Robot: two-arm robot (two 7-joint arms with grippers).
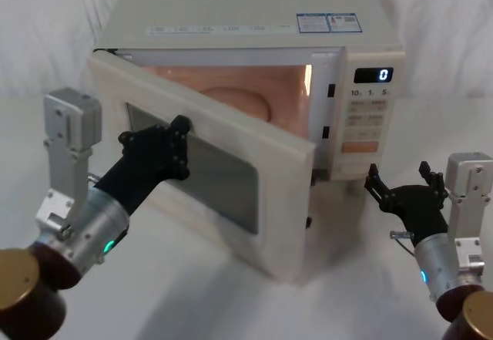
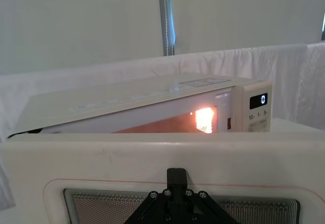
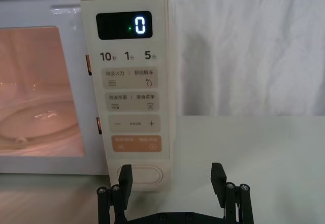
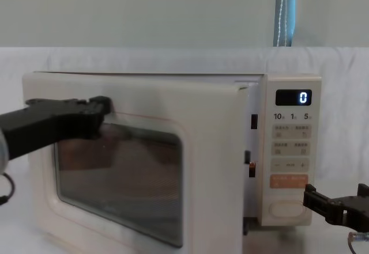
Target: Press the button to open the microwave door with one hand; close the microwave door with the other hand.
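Note:
The microwave door (image 1: pixel 258 136) stands partly open, swung out toward me on its left hinge, and the cavity behind it is lit. My left gripper (image 1: pixel 183 129) is shut, with its tip against the door's outer face (image 2: pixel 152 153) at the top edge of the dark window (image 4: pixel 115 167). The button (image 3: pixel 144 176) sits at the bottom of the control panel (image 4: pixel 288 156). My right gripper (image 3: pixel 172 170) is open. It hovers just in front of the panel's lower end, apart from it, with one finger (image 3: pixel 126 176) overlapping the button's left end.
An orange key (image 3: pixel 136 144) lies just above the button, and the display (image 3: pixel 137 26) reads 0. A glass turntable (image 3: pixel 35 117) shows inside the cavity. White cloth hangs behind the table (image 1: pixel 347 278), with free room in front of the panel.

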